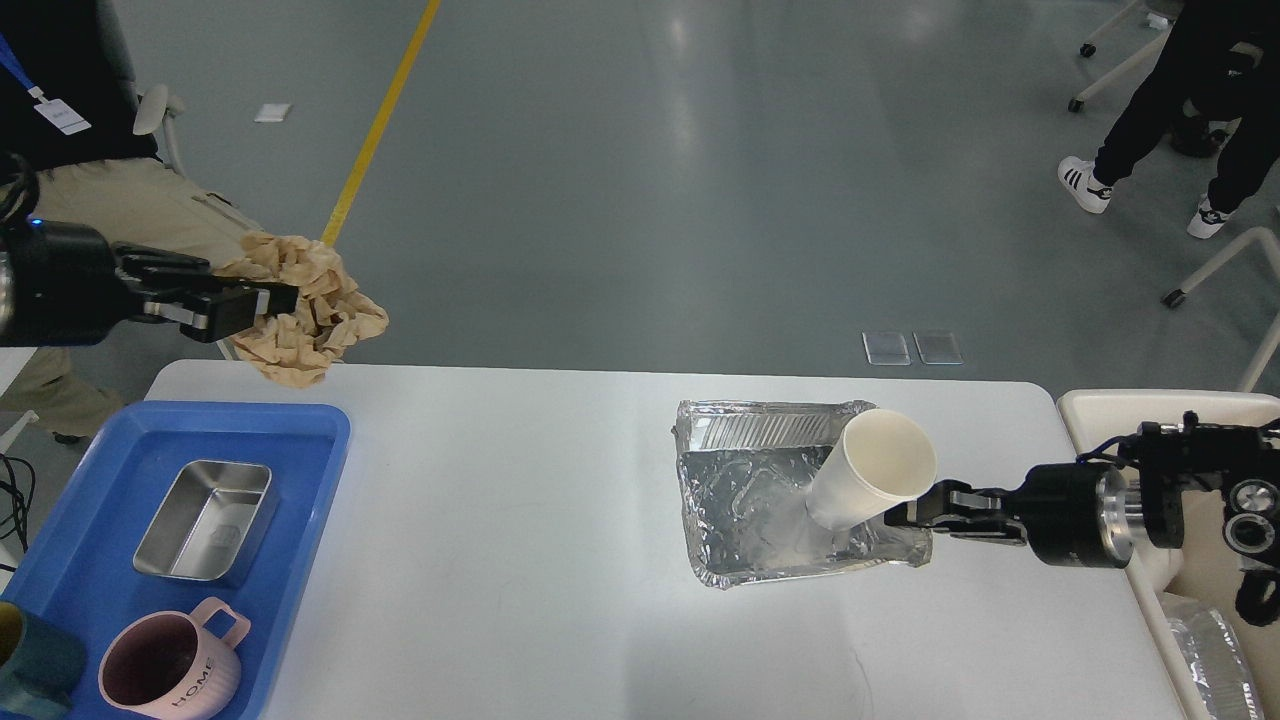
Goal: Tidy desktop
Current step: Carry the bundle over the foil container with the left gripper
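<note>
Above the white desktop (500, 540) is a crinkled foil tray (750, 510) right of centre. A white paper cup (872, 470) leans tilted inside the tray, mouth toward me. My right gripper (900, 518) reaches in from the right and is shut on the foil tray's right rim, just under the cup. My left gripper (262, 302) hovers above the desktop's far left corner, shut on a crumpled brown paper (315, 320) that hangs from it.
A blue plastic tray (320, 440) at the left holds a steel container (205, 520), a pink mug (170, 670) and a teal cup (30, 675). A cream bin (1100, 410) with foil inside stands off the right edge. A seated person is at far left.
</note>
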`<action>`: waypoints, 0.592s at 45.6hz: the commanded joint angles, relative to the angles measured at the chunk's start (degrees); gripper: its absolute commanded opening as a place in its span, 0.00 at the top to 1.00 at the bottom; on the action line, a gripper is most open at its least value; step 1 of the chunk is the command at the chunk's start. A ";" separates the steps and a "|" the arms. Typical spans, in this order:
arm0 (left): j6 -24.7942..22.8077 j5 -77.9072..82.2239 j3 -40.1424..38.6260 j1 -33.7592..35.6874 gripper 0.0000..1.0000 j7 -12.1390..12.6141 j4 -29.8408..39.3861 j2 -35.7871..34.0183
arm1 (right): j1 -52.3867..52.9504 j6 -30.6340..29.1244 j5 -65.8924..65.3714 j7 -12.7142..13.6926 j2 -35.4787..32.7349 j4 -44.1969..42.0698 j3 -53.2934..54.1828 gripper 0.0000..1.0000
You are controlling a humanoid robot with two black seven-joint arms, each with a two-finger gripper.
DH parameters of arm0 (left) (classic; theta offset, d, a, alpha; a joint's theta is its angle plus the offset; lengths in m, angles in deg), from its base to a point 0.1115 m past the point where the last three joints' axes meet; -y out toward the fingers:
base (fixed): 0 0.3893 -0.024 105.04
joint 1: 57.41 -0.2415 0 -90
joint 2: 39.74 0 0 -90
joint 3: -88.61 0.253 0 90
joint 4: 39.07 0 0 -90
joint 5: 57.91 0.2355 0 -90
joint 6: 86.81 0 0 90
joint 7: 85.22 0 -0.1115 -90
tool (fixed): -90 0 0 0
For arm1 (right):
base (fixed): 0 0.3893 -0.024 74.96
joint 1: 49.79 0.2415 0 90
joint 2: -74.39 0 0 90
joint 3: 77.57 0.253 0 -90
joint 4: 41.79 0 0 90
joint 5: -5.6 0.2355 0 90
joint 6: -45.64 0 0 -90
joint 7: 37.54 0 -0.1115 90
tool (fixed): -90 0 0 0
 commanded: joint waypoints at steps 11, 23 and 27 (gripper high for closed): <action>-12.10 10.63 1.02 14.81 0.86 0.08 -6.44 26.37 | 0.25 0.00 -0.09 -0.01 0.37 -0.02 0.08 1.00; -12.55 11.86 7.44 24.30 0.86 -0.01 -15.23 44.92 | 0.60 0.00 -0.09 -0.01 0.81 -0.02 0.08 1.00; -12.55 11.78 7.79 26.06 0.86 -0.01 -18.04 50.46 | 0.69 0.00 -0.09 -0.01 0.99 -0.10 0.08 1.00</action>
